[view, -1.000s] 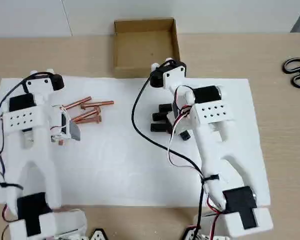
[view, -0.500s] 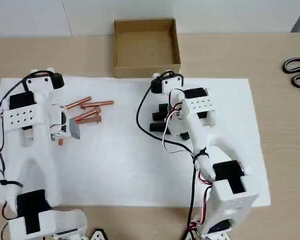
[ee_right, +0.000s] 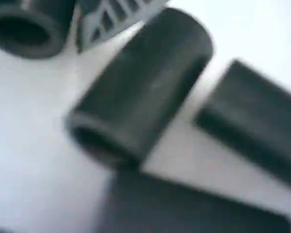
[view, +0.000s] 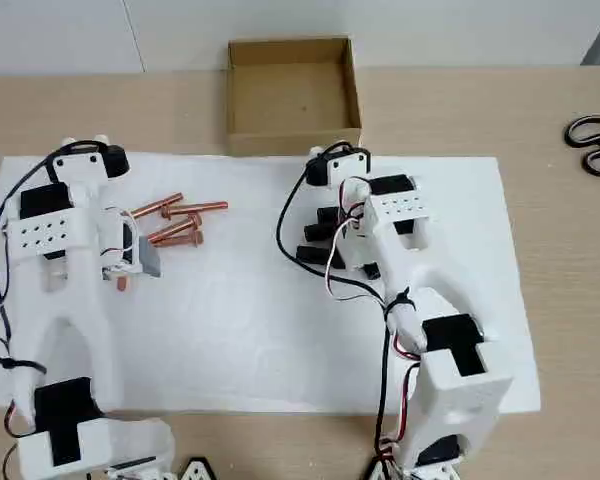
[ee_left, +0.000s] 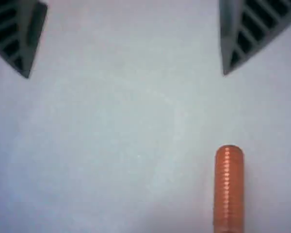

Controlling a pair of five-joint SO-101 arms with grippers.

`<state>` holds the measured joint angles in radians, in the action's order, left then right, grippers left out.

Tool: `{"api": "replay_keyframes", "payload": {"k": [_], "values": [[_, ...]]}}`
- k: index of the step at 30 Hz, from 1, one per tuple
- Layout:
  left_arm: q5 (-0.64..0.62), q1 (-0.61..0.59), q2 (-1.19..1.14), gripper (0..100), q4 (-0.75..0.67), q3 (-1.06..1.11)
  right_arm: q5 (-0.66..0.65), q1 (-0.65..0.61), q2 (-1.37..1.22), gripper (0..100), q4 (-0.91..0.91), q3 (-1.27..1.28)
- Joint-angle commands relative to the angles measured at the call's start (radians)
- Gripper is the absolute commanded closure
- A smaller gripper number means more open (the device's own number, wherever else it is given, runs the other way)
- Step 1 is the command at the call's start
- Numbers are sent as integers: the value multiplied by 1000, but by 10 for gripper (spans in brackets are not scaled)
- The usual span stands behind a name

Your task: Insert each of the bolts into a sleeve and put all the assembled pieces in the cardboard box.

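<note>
Several copper bolts (view: 175, 220) lie in a loose bunch on the white sheet (view: 230, 320). My left gripper (view: 135, 262) hovers just beside them, open, with bare sheet between its grey fingers (ee_left: 24, 43). The threaded end of one bolt (ee_left: 229, 189) reaches in near the left gripper (ee_left: 126, 68). My right gripper (view: 352, 240) hangs low over a cluster of black sleeves (view: 320, 235). One sleeve (ee_right: 140, 97) lies on its side close under the right wrist camera, with others around it. The cardboard box (view: 293, 90) stands open at the back.
Black-handled scissors (view: 595, 140) lie on the wooden table at the far right. Bare white sheet stretches between the two arms toward the front edge. Black cables loop off both arms.
The right arm has folded back toward its base and its wrist has come down closer over the sleeves. The left arm and the bolts have stayed put.
</note>
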<state>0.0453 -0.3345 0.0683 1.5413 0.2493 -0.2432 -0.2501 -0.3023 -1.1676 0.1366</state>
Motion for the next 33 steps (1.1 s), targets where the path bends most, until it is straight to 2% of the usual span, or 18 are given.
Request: {"api": "replay_keyframes", "payload": {"k": [1,9,16,19,26,33], "values": [[6,0,5,760,-15,-39,3,-7,-2,953,7,-3],[6,3,11,760,-9,-39,3,7,2,963,-2,-14],[6,75,11,760,12,-41,9,58,-8,959,-237,-206],[5,101,11,760,12,-41,9,62,-8,955,-243,-207],[3,106,11,760,12,-41,11,62,-10,863,-243,-207],[3,106,11,760,14,-41,46,62,-10,859,-243,-206]]}}
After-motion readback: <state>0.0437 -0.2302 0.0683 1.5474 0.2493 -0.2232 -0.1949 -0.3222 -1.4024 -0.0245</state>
